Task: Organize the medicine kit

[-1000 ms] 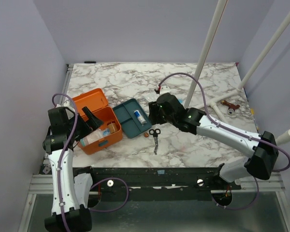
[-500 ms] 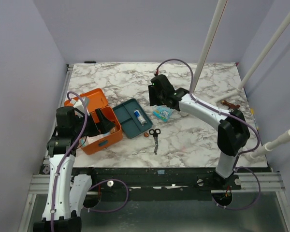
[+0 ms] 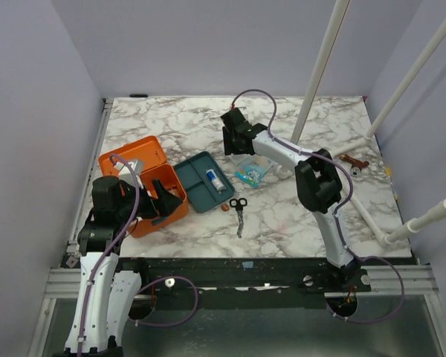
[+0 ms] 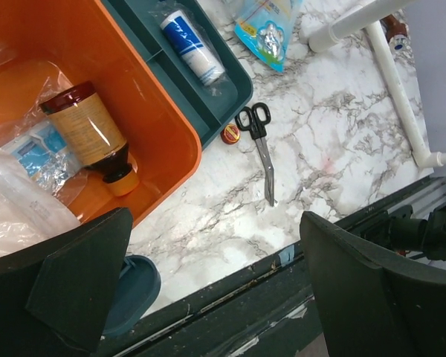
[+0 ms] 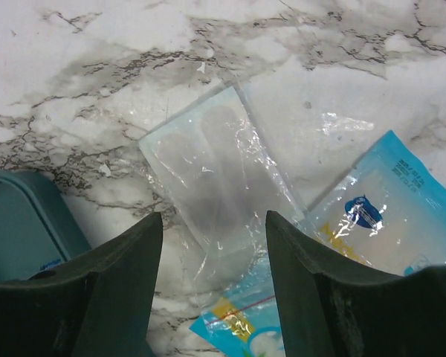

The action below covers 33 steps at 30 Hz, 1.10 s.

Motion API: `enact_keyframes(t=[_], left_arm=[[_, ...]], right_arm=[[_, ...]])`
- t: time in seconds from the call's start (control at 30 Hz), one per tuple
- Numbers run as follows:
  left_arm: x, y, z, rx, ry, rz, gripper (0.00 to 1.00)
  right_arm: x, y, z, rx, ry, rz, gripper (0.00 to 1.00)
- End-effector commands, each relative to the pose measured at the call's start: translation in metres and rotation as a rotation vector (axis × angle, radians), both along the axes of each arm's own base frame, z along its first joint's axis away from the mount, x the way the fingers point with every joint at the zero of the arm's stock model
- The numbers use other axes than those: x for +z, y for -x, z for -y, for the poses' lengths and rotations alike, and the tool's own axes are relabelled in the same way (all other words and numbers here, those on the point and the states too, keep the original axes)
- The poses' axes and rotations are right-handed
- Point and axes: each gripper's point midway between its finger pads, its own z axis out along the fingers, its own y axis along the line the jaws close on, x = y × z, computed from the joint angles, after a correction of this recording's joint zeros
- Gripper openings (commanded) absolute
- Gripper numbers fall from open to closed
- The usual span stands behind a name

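The orange medicine kit [image 3: 145,216] stands open at the left, its lid [image 3: 131,155] laid back. In the left wrist view the kit [image 4: 97,67] holds a brown bottle [image 4: 89,134] and plastic-wrapped packets. My left gripper [image 3: 166,198] is open and empty above the kit's near right corner; in its own view the left gripper [image 4: 215,219] hangs over bare table. My right gripper [image 3: 234,139] is open and empty at the back. In its own view the right gripper [image 5: 214,223] hovers over a clear packet [image 5: 215,171], next to blue packets [image 5: 379,216].
A dark teal tray [image 3: 203,181] with a white roll [image 4: 192,46] lies right of the kit. Scissors [image 3: 238,211] and a small red cap [image 3: 225,207] lie in front of it. White pipes [image 3: 321,59] and a brown tool [image 3: 353,161] are at the right. The table's front edge [image 4: 282,260] is close.
My right arm has swung from beside the tray to the back of the table, over the clear packet. My left gripper has moved forward and right, from over the kit's inside to its near corner.
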Motion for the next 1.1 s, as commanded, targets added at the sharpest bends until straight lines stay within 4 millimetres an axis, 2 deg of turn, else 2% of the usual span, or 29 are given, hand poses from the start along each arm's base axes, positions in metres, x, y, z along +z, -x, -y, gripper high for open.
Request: enact_keyframes(t=[0.0, 0.17, 0.3, 0.37, 0.53, 0.63, 0.77, 1.07], left_arm=[[0.005, -0.001, 0.007, -0.037, -0.006, 0.046, 0.99], [0.008, 0.002, 0.009, -0.048, -0.011, 0.071, 0.98], [0.008, 0.002, 0.01, -0.048, -0.011, 0.072, 0.98], [0.006, 0.002, 0.01, -0.049, -0.011, 0.064, 0.98], [0.007, 0.003, 0.011, -0.055, -0.01, 0.065, 0.98], [0.007, 0.003, 0.011, -0.055, -0.012, 0.071, 0.98], [0.008, 0.004, 0.012, -0.059, -0.012, 0.073, 0.98], [0.009, 0.005, 0.011, -0.052, -0.015, 0.082, 0.99]], right_arm=[[-0.016, -0.006, 0.004, -0.037, 0.051, -0.029, 0.6], [-0.035, -0.01, 0.012, -0.076, 0.079, -0.043, 0.57], [-0.048, -0.01, 0.013, -0.078, 0.081, -0.067, 0.49], [-0.051, -0.009, 0.012, -0.079, 0.079, -0.074, 0.42], [-0.053, -0.007, 0.012, -0.086, 0.071, -0.081, 0.12], [-0.047, -0.006, 0.012, -0.085, 0.059, -0.069, 0.01], [-0.036, -0.004, 0.013, -0.078, 0.037, -0.048, 0.01], [0.02, 0.004, 0.013, -0.026, -0.041, 0.067, 0.01]])
